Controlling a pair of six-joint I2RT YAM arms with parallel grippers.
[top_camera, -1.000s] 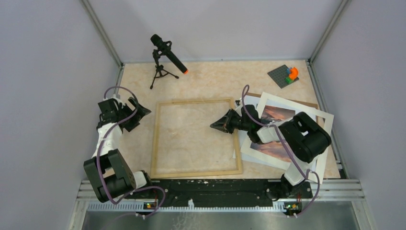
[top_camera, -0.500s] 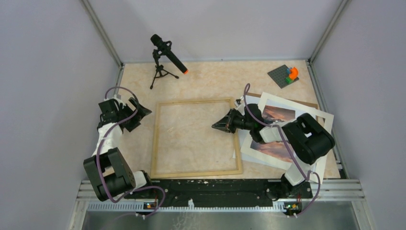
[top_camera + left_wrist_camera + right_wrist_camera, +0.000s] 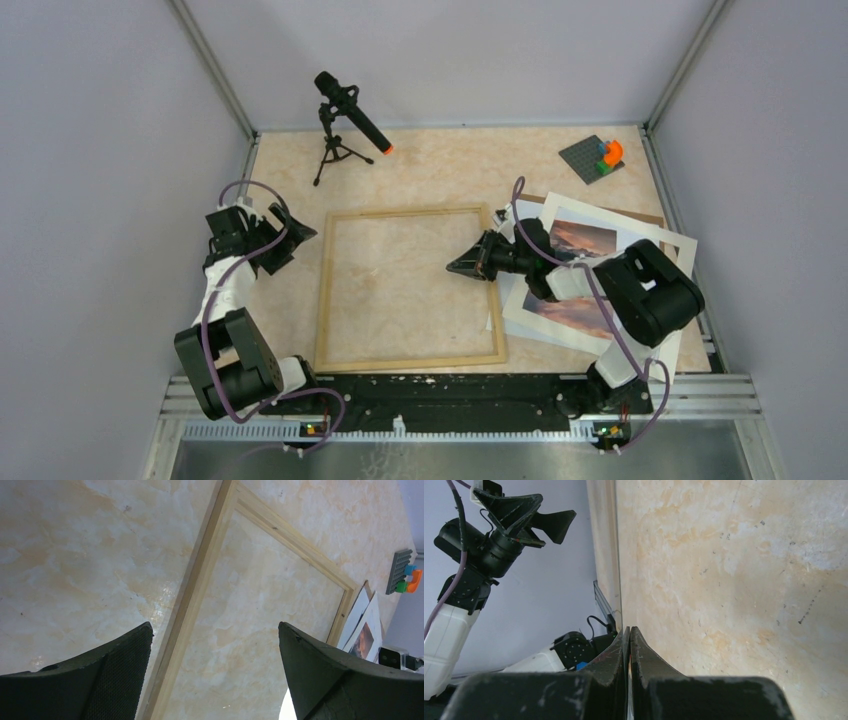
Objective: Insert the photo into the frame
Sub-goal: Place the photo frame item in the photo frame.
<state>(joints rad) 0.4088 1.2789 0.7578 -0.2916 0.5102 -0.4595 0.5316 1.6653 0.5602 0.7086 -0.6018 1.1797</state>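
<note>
1. The left gripper hangs at the left of the top view, above the table and outside the frame's left strip; in the left wrist view its fingers stand wide apart with nothing between them, and bare table and a frame strip show in the gap.
2. A microphone on a small tripod stands at the upper left of the table, well apart from both arms.
3. The frame lies flat in the middle of the top view; only table shows inside it; in the left wrist view its strip runs diagonally from the lower left to the top.
4. The right gripper points left over the inside of the frame, near its right strip; in the right wrist view its fingers are pressed together and no object shows between them.
5. The photo lies outside the frame, just beside its right strip, under a white mat; its sunset print shows through the mat's window, partly hidden by the right arm; whether its paper edge touches the frame I cannot tell.
6. A brown board peeks out along the mat's upper edge.
7. Toy bricks on a grey plate sit at the upper right.
</note>
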